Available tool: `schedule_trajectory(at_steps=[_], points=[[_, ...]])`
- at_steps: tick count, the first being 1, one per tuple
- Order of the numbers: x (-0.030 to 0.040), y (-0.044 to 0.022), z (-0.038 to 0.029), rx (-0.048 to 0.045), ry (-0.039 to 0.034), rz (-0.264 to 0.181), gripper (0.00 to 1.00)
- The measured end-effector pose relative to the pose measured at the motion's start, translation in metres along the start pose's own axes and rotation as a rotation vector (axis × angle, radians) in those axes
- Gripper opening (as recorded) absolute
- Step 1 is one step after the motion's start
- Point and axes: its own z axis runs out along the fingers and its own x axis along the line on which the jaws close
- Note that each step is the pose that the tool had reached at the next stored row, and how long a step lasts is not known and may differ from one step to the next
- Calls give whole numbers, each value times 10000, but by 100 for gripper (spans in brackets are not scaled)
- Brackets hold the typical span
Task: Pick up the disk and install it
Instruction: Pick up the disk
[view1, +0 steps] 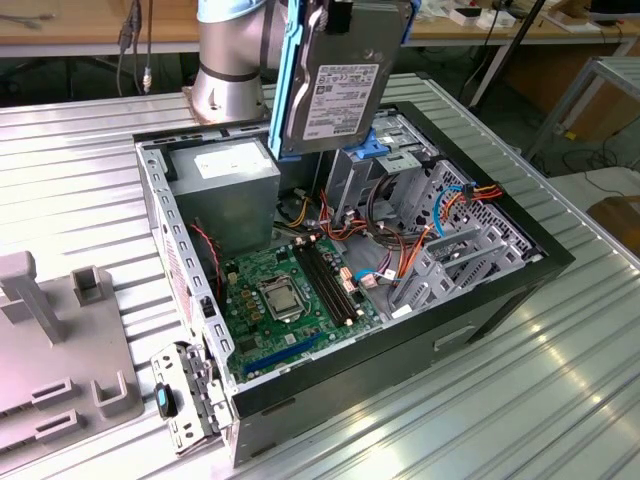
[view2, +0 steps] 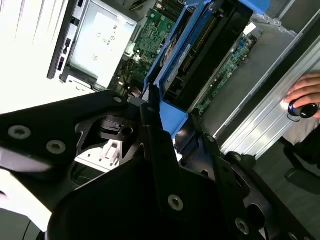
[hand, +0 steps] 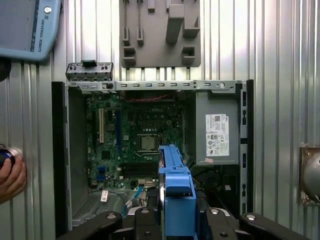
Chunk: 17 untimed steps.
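Observation:
The disk (view1: 335, 85), a grey metal drive with a white label and bright blue rails, hangs upright in the air over the back of the open computer case (view1: 500, 290). My gripper (view1: 345, 12) is shut on its upper end. In the second wrist view the black fingers (view2: 150, 117) clamp the blue-framed disk (view2: 200, 55), which points down toward the case. In the first wrist view the disk's blue edge (hand: 176, 185) sticks out from my gripper (hand: 175, 220), above the motherboard (hand: 135, 140).
Inside the case are a grey power-supply box (view1: 225, 190), a silver drive cage and loose cables (view1: 450, 205). A grey fixture (view1: 60, 330) lies at the exterior view's left. A person's hand (hand: 11, 175) rests beside the case.

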Motion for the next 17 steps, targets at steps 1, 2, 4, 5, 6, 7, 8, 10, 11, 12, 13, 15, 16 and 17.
schedule_trajectory(at_steps=[1, 2, 4, 5, 6, 7, 8, 10, 11, 12, 13, 15, 16, 17], points=[[6, -46, 1, 1, -1, -1, 37], [9, -70, 1, 0, 1, -1, 37], [9, -88, 2, 0, 0, -1, 37], [9, -89, 2, 0, 0, -1, 37], [9, -89, 2, 0, 1, 1, 37], [9, -89, 2, 0, 1, 1, 37], [9, -89, 2, 0, 1, 0, 37], [9, -90, 2, 0, 0, 0, 37], [9, -90, 2, 0, 0, 0, 37], [9, -91, 2, 0, 0, 0, 37], [9, -92, 2, 0, 0, 0, 37], [9, -93, 2, 0, 0, 0, 37], [9, -93, 2, 0, 0, 0, 37], [9, -94, 2, 0, 1, -1, 37]])
